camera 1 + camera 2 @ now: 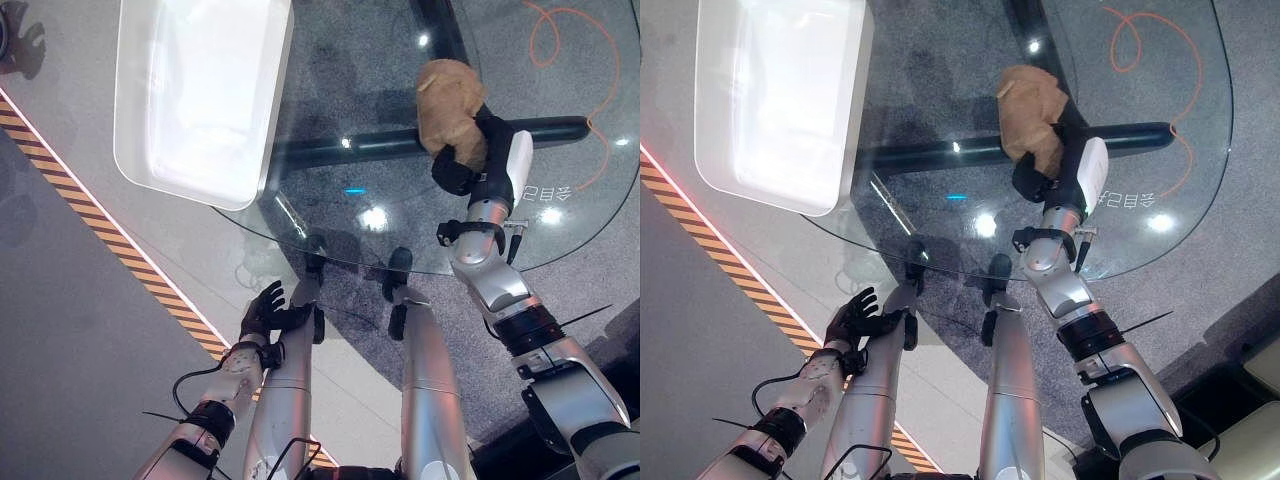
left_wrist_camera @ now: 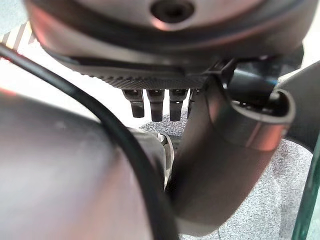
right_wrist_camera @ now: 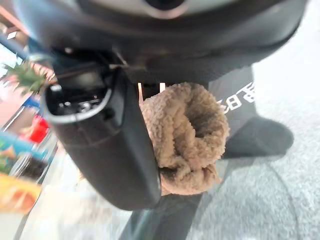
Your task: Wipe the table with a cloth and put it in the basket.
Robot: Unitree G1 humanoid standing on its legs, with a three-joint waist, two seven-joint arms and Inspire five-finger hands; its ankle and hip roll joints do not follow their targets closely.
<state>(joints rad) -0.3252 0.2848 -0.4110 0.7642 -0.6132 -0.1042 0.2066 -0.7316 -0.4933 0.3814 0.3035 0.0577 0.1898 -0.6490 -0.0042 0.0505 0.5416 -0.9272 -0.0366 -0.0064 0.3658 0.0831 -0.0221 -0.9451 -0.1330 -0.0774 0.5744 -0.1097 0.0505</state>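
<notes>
A tan fluffy cloth (image 1: pixel 450 105) is bunched up in my right hand (image 1: pixel 462 170), which is shut on it over the middle of the round glass table (image 1: pixel 400 235). In the right wrist view the cloth (image 3: pixel 185 135) bulges out between the curled fingers and the thumb. The white basket (image 1: pixel 190 185), a shallow rectangular tub, stands on the table's far left with nothing visible in it, well apart from the cloth. My left hand (image 1: pixel 268 310) hangs below the table's near edge, open and holding nothing, its fingers (image 2: pixel 150 102) straight.
The table's dark cross-shaped base (image 1: pixel 380 145) shows through the glass. An orange line (image 1: pixel 560 40) loops on the tabletop at the far right. A yellow-and-black striped tape line (image 1: pixel 100 230) runs across the floor on the left.
</notes>
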